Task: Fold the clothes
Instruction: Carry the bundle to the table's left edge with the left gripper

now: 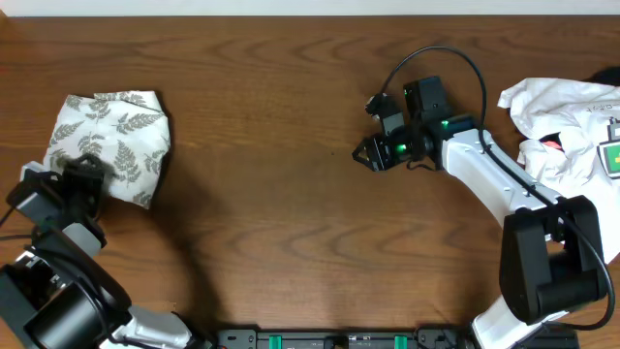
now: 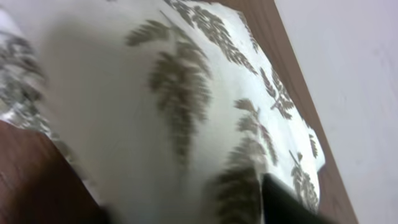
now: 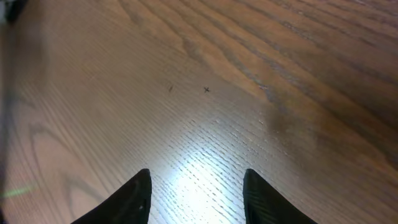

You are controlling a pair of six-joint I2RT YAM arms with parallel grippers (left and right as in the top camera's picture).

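White cloth printed with grey-green ferns, the clothes (image 1: pixel 108 136) lie as a compact, roughly square bundle at the far left of the table (image 1: pixel 271 242), the layers stacked and the edges a little uneven. The left gripper (image 1: pixel 85 170) sits at the bundle's near edge, on or just over the fabric. Its wrist view is filled with cloth and shows only one dark finger (image 2: pixel 289 202), but its jaws are parted, not pinching. The right gripper (image 3: pixel 198 177) hovers over bare wood mid-table, jaws partly apart with nothing between them. A white garment (image 1: pixel 557 121) is heaped at the right edge, well apart. The fern fabric looks thin, light and limp. It should crease readily, but slide and sag if lifted by one point. The best hold is likely a corner or folded edge, pinching all layers together.
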